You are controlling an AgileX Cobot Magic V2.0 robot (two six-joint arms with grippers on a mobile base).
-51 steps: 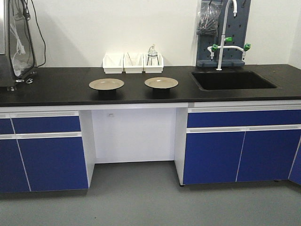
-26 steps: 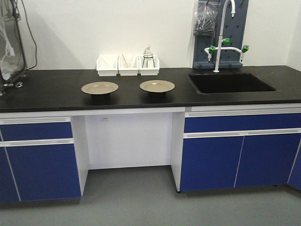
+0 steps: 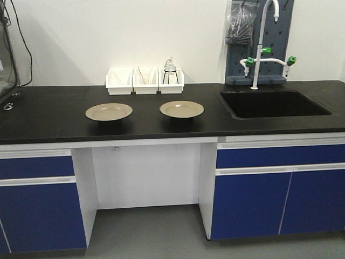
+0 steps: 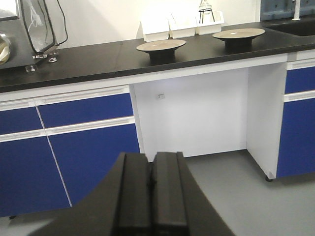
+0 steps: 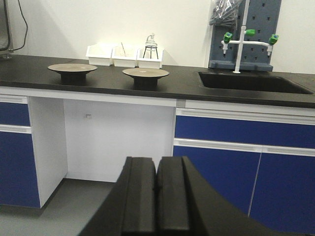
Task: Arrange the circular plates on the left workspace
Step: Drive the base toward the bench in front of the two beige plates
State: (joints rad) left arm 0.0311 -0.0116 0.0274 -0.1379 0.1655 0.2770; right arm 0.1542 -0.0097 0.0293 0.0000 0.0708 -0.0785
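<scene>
Since a circular plate (image 3: 108,111) sits on the tabletop (image 3: 48,118) with the other circular plate (image 3: 181,109) at its three o'clock, seemingly beyond reach, the left gripper (image 4: 151,196) and right gripper (image 5: 156,196) hang low, closed and empty.

The matte black countertop (image 3: 54,116) runs the full width of the front view, with a white front edge (image 3: 145,142). Two tan round plates rest on it, apart from each other: the left plate (image 3: 108,111), and the right plate (image 3: 181,109) at its 3 o'clock. In the wrist views each stands on a short dark foot. Three white bins (image 3: 144,81) sit side by side, touching, at 12 o'clock from the plates, against the wall. At 3 o'clock from the right plate the sink (image 3: 275,103) is recessed into the top, a white faucet (image 3: 257,54) rising at its 12 o'clock edge. A dark apparatus (image 3: 5,81) stands at the far 9 o'clock end.
</scene>
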